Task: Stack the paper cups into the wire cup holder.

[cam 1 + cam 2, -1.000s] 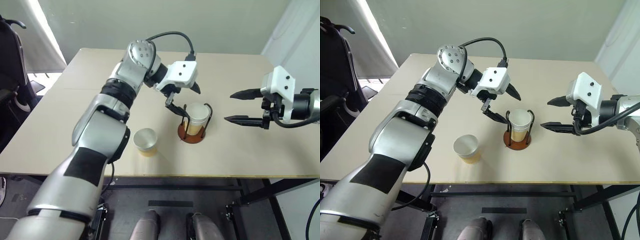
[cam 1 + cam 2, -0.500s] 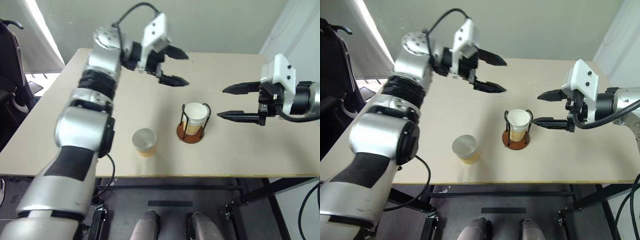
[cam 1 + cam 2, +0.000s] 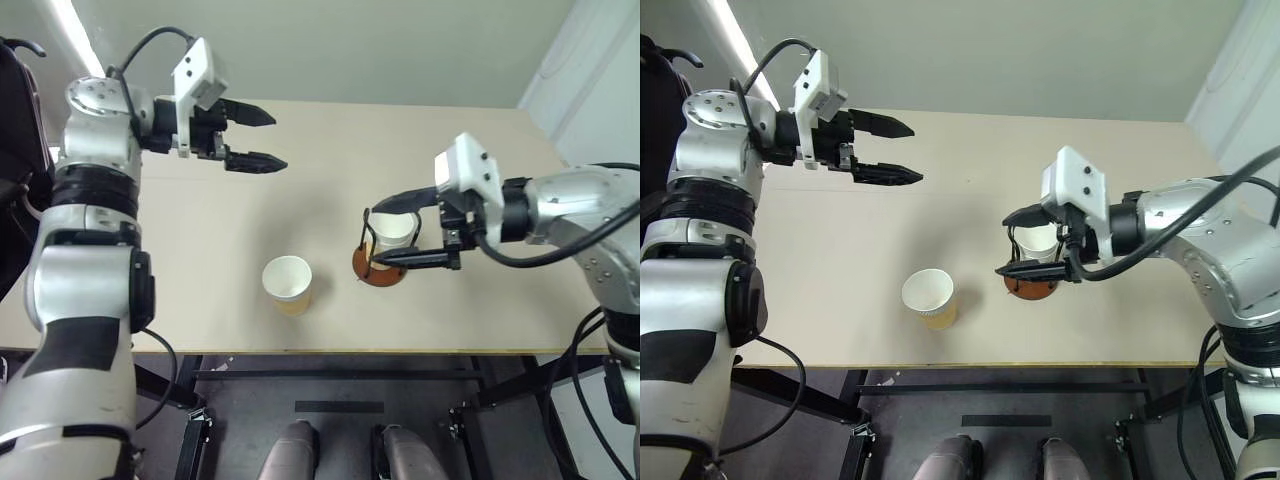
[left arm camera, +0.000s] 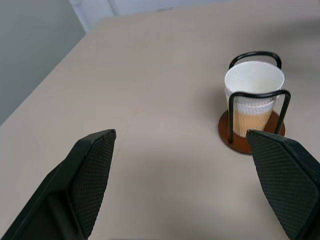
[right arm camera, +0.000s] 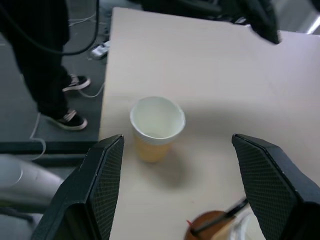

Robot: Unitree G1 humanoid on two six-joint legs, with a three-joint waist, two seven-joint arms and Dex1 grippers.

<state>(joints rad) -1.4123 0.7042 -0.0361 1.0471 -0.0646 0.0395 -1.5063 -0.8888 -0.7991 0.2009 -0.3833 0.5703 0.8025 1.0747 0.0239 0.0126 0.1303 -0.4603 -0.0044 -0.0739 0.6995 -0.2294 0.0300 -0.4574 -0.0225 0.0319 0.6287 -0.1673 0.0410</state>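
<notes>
**One cup still loose, right arm reaching across the holder**

You have the wire cup holder standing right of centre on the table, with paper cups already nested between its black loops; the top cup shows its white rim just above the wire. How many sit inside, you cannot tell from here. The last loose cup stands upright near the front edge, to the left of the holder and apart from it.

Your right gripper hangs over the holder with its jaws spread and nothing between them, one finger on the far side of the cups and one on the near side, pointing left. In its wrist view the loose cup lies ahead between the two fingers, so you look to be lined up for a reach to that cup, not for a grasp at the holder.

Your left gripper is held high at the far left, jaws wide and empty, well apart from both cups, which leaves the middle of the table free for the right arm.
</notes>
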